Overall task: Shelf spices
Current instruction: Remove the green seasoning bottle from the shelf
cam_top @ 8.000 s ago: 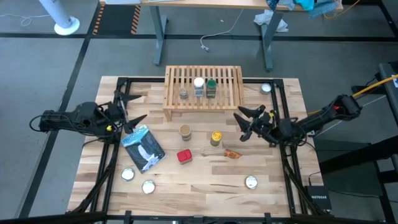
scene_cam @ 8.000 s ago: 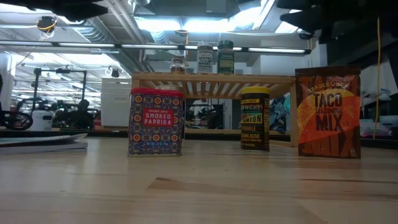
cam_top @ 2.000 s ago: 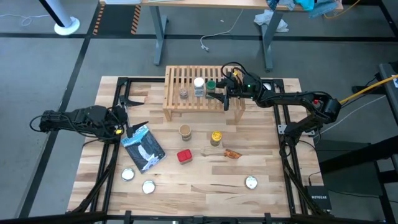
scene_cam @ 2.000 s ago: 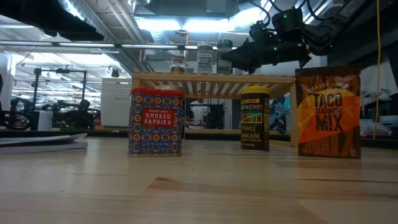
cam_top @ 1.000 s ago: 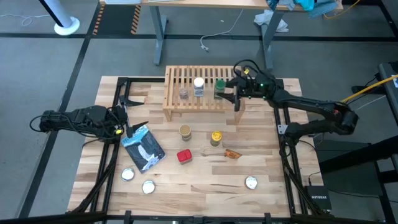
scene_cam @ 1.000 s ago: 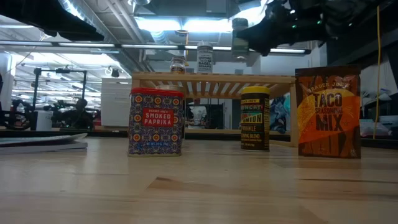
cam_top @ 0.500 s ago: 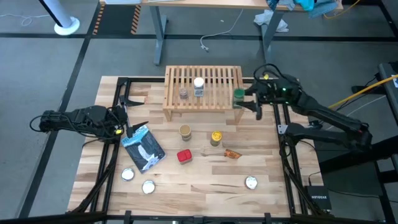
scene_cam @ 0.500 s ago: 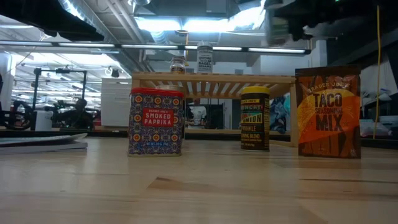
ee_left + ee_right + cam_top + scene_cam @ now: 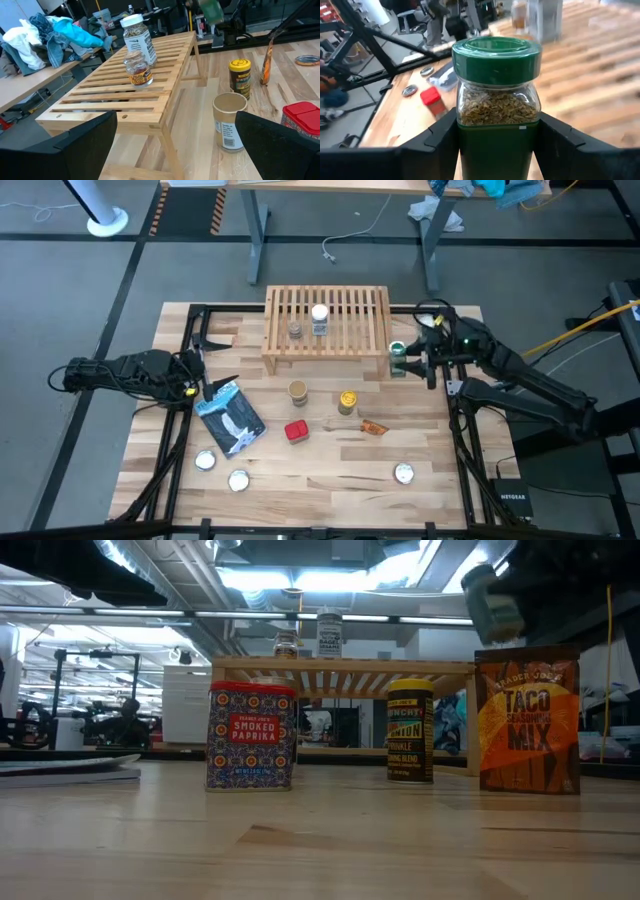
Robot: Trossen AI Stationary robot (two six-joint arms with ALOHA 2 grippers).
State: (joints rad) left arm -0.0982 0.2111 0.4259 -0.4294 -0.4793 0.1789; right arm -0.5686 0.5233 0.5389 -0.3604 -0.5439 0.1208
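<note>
My right gripper (image 9: 402,360) is shut on a green-lidded spice jar (image 9: 497,95) in the air off the right end of the light-wood shelf (image 9: 327,330). The jar shows blurred in the low view (image 9: 489,602), higher than the shelf top. A white-lidded jar (image 9: 319,315) and a small clear jar (image 9: 296,330) stand on the shelf's slats. On the table in front of the shelf stand a tan-lidded jar (image 9: 297,390), a yellow-lidded jar (image 9: 347,400) and a red tin (image 9: 296,430), with an orange packet (image 9: 373,427) beside them. My left gripper (image 9: 212,362) waits open at the table's left. My right gripper pinches the green-lidded jar by its glass body (image 9: 470,117) below the lid, one finger (image 9: 437,142) on each side. The fingers come level from the table's right. The jar is lifted clear and stands nearly upright in the hold.
A blue-and-white pouch (image 9: 232,418) lies by my left gripper. Flat silver discs lie at the near left (image 9: 205,460), near right (image 9: 403,473) and far right (image 9: 428,321). Bare wood shows right of the shelf and along the near edge.
My right gripper, shut on the green-lidded jar, has carried it off the shelf's slats toward the table's right and near edges, past the shelf's right end, and a little downward. The jar stays lifted clear.
</note>
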